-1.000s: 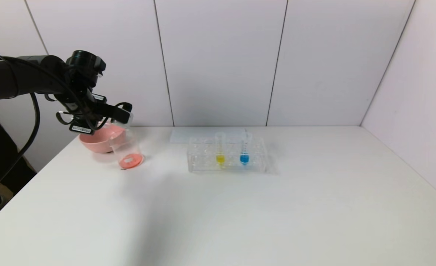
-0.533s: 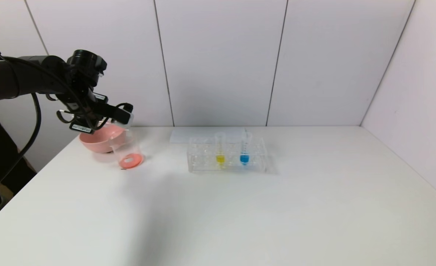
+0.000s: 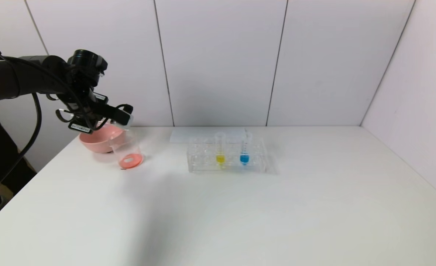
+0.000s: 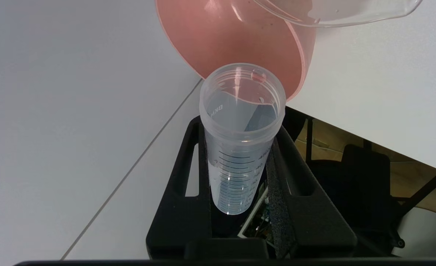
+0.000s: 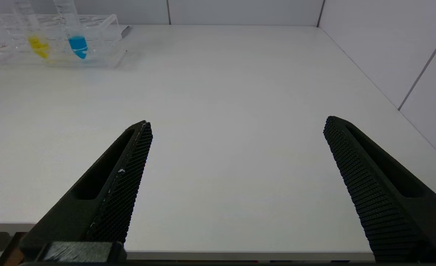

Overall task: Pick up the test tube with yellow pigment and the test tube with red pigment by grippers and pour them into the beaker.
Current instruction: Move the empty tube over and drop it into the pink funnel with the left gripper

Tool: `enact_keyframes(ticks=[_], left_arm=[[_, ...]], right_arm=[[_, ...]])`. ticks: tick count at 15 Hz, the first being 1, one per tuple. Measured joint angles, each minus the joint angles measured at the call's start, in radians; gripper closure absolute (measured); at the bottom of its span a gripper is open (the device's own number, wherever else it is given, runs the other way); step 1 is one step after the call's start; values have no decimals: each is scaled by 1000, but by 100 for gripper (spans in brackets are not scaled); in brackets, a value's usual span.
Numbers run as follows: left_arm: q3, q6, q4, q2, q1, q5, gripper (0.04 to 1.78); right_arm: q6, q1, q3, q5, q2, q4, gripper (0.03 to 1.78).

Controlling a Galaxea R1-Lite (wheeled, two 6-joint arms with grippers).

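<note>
The emptied test tube with red pigment (image 4: pixel 240 140) is kept clamped, barely shifted, by the left gripper (image 3: pixel 123 115) above the beaker (image 3: pixel 126 149) near the counter's (image 3: pixel 240 207) far-left corner.

My left gripper (image 3: pixel 123 117) has stayed still by the beaker (image 3: pixel 126 151), keeping the emptied tube (image 4: pixel 240 136) at the same tilt.

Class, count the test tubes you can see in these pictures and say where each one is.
3. The yellow-liquid tube and the blue-liquid tube stand side by side in the clear rack. An emptied tube is clamped in the left gripper above the pink bowl.
</note>
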Motion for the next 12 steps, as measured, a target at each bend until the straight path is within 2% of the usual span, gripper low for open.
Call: enact_keyframes(ticks=[7,10,12], left_arm=[[4,-21,22,-37,11,-36,137],[11,-116,23,-73,41,-159,137],[11,-178,22,-104,81,-280,137]], right_arm=[[0,0,0,0,0,0,11],[0,0,0,0,0,0,11],[0,0,0,0,0,0,11]])
